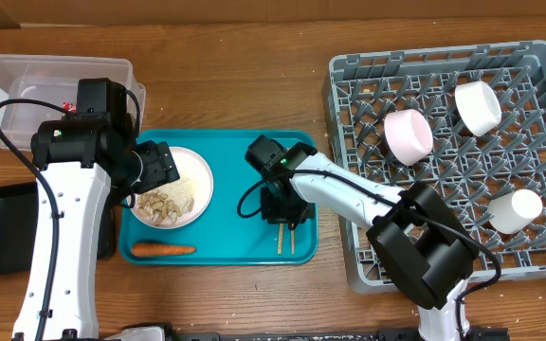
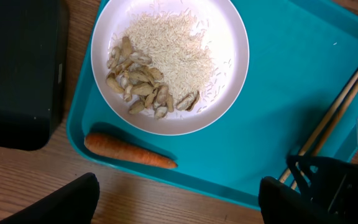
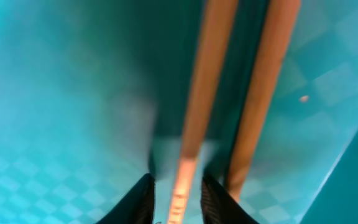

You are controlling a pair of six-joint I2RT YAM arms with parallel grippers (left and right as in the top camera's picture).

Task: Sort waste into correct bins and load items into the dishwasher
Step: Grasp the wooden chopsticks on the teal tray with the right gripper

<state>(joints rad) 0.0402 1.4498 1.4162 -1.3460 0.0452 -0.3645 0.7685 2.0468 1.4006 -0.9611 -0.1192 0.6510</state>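
Note:
The round white plate holds white rice and tan food scraps and sits on the left of the teal tray. The orange carrot lies in front of it, also in the left wrist view. My left gripper hovers over the plate with its jaws wide open and empty. The two wooden chopsticks lie at the tray's right. My right gripper is down on them, its narrowly open fingers straddling one chopstick; the other lies just outside.
The clear tub stands at the back left with something red inside. The black tray lies at the left edge. The grey dish rack at the right holds two white cups and a pink cup.

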